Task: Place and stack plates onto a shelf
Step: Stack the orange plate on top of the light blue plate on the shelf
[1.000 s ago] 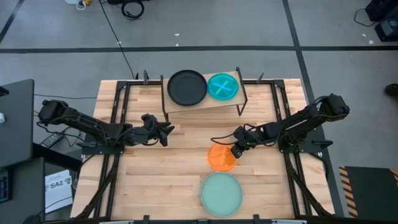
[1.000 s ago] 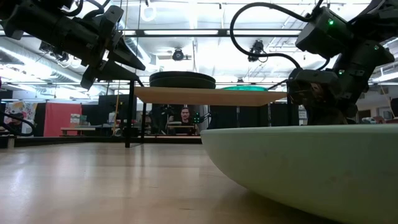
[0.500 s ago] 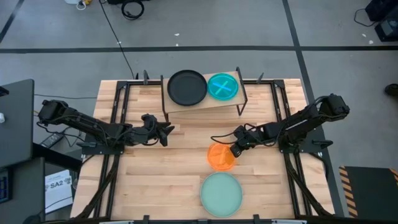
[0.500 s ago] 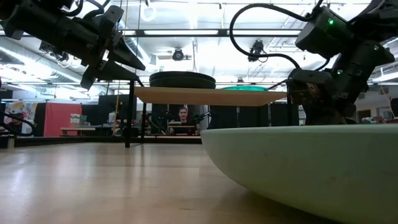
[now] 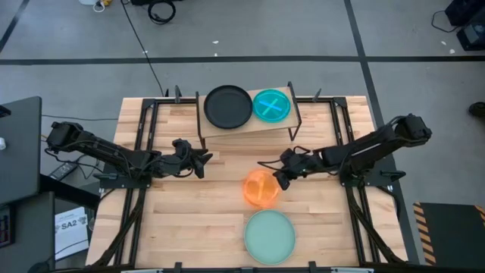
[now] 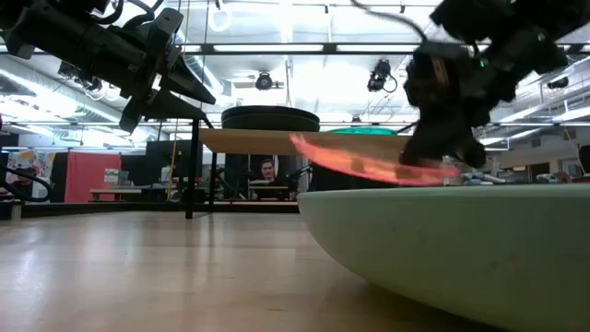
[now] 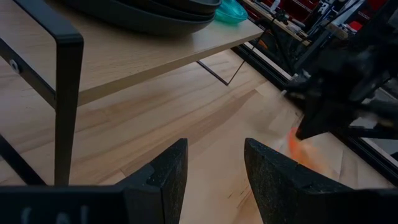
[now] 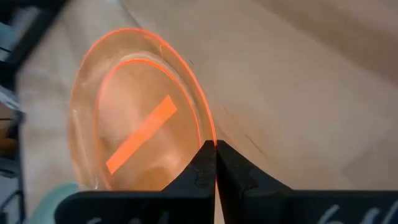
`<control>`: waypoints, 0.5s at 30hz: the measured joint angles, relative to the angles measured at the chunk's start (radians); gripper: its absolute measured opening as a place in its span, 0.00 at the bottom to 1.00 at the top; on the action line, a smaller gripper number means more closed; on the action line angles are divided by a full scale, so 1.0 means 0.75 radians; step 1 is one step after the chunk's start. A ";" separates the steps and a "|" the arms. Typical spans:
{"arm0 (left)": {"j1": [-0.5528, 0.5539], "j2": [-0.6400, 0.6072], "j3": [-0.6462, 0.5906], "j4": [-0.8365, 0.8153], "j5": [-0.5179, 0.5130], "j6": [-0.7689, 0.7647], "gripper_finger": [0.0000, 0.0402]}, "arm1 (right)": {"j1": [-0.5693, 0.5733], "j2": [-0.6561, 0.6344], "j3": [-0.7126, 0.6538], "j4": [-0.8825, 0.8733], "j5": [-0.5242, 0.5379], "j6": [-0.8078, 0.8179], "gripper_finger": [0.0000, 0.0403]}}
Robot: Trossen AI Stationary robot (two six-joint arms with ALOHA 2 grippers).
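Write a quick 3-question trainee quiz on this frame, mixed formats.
1. True or false: the right hand is shut on the rim of the orange plate.
2. Multiple choice: what sits on the shelf beside the black plates? A) mint green plate B) blue plate C) nothing
3. Fill in: the left hand hovers open and holds ____.

Key
1. True; the low view shows the plate lifted and tilted.
2. B, the blue plate. The mint green plate lies on the table near the front edge.
3. Nothing.
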 joint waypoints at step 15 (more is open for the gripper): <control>0.000 0.000 0.000 0.000 0.000 0.002 0.41 | -0.008 -0.342 0.145 -0.010 0.091 -0.272 0.02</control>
